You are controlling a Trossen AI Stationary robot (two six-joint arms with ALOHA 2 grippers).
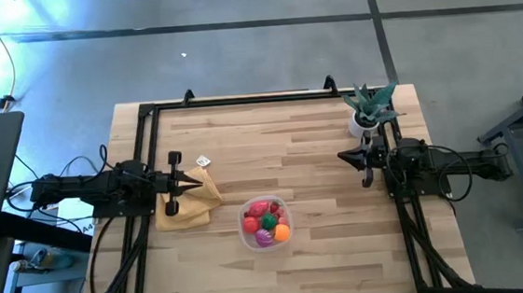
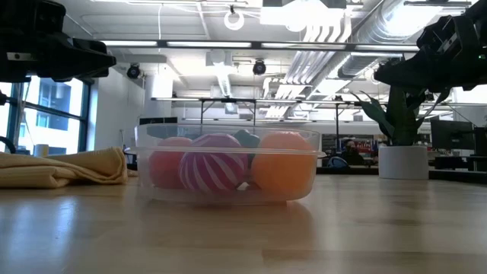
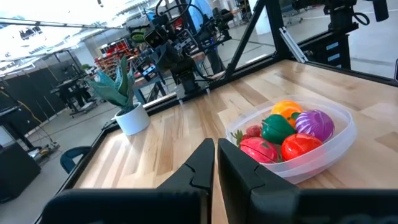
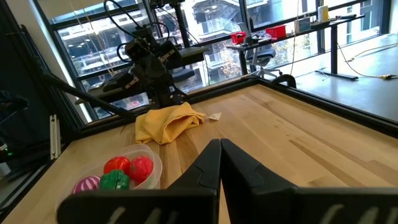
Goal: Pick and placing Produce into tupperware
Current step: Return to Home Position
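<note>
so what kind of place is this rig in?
Probably an open-plan lab or office-workshop: exposed ceiling ducts, a concrete floor, and desks along big windows.

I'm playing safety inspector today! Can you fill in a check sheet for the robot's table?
Surface: light wooden table inside a black frame.
Job's things: produce piled inside the tupperware; none seen loose.
Clutter: yellow cloth on the left side; small white tag beside it; potted plant at the far right corner.
Grippers: left gripper shut and empty, above the cloth; right gripper shut and empty, near the plant.
Cables: black cables by the arm bases, running over the tabletop's left and right edges.
Surroundings: grey floor; office room behind.
</note>
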